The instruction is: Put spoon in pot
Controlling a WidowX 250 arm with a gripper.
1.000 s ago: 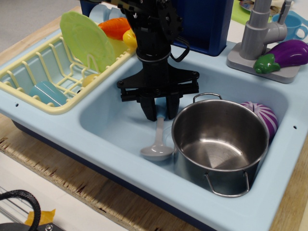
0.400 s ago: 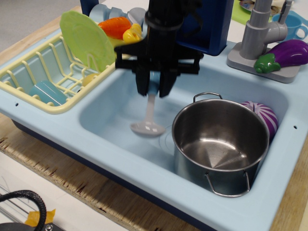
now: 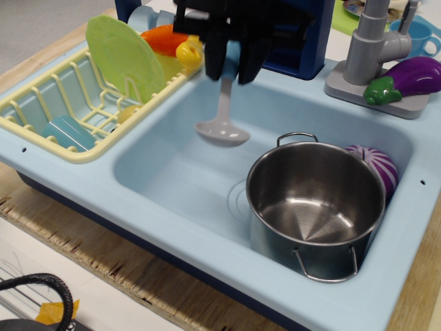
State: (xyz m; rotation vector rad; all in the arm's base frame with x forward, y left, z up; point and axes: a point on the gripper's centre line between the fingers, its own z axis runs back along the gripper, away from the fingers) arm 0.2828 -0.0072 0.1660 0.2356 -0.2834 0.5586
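Left of the hand [image 3: 231, 61], a rack [image 3: 41, 117] borders the sink [image 3: 172, 172]. Below the hand, the sink floor lies open. The hand pinches the spoon [image 3: 222, 121] by its handle; the bowl hangs clear. The pot [image 3: 313, 200] stands lower right, mouth unobstructed.

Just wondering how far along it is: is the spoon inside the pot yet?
No, the spoon hangs from the fingers above the sink, left of the empty pot.
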